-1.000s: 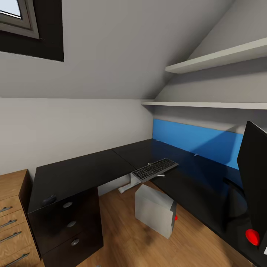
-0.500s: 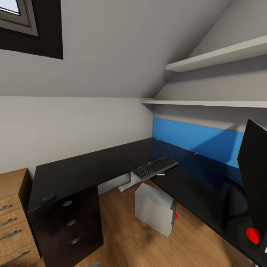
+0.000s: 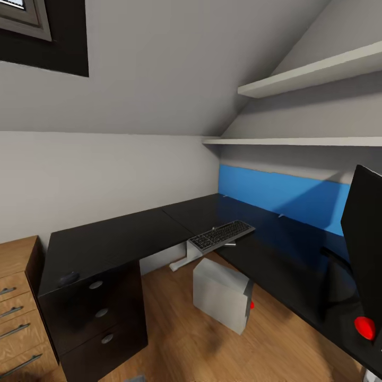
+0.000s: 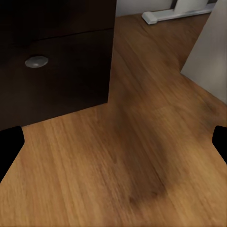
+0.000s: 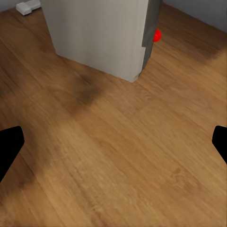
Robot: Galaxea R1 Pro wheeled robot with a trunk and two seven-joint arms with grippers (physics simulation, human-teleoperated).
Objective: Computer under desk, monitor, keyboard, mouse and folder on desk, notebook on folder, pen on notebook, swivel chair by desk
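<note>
Bare floor (image 3: 175, 329) open before me, computer (image 3: 221, 294) standing by the desk (image 3: 122, 239), drawers (image 3: 101, 313) blocking beside it.

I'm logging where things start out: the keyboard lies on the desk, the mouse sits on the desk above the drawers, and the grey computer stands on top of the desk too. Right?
Not quite. The keyboard lies on the desk and the mouse sits above the drawers, but the grey computer stands on the wooden floor, in the desk's inner corner. The head view shows it.
</note>
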